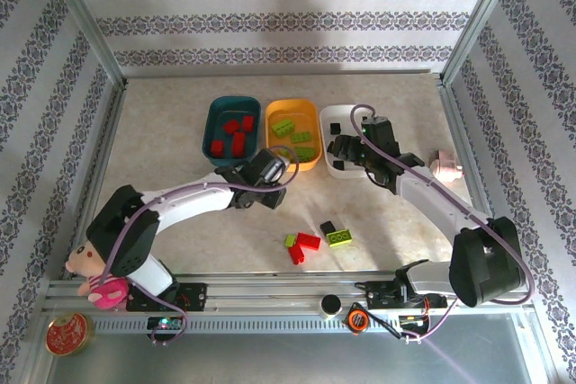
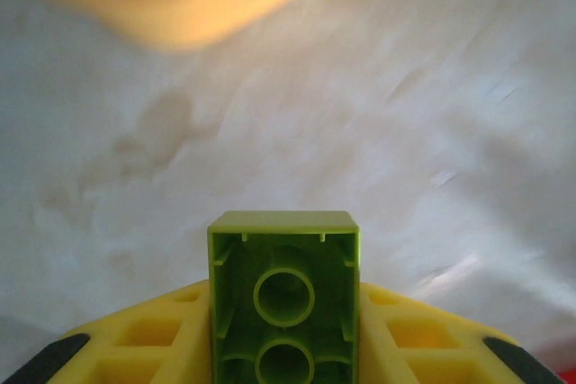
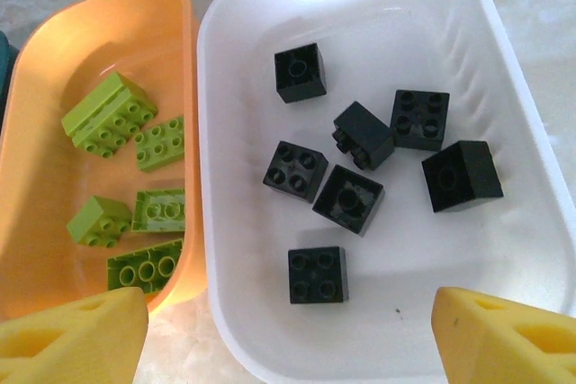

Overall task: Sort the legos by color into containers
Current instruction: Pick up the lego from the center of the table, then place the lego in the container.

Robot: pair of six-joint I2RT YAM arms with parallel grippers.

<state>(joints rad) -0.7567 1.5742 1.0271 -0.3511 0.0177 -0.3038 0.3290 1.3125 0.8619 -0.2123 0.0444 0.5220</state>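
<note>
**Top camera:** You are looking at a sort well under way. Red bricks (image 1: 236, 137) lie in the teal tray (image 1: 214, 112) and green bricks (image 1: 294, 132) in the orange tray (image 1: 311, 112). The right claw (image 1: 345, 148) hangs over the white tray (image 1: 342, 108). A loose cluster (image 1: 315, 240) of red, lime and black legos sits unsorted on the surface (image 1: 162, 132) near the arm bases. The left claw (image 1: 270, 171) is just beside the orange tray.

**Left wrist:** Your left claw pinches a lime brick (image 2: 283, 294), underside to the lens. The orange tray blurs ahead, so delivery looks pending.

**Right wrist:** The right claw stands wide and empty above seven black bricks (image 3: 348, 199) in the white tray.
</note>
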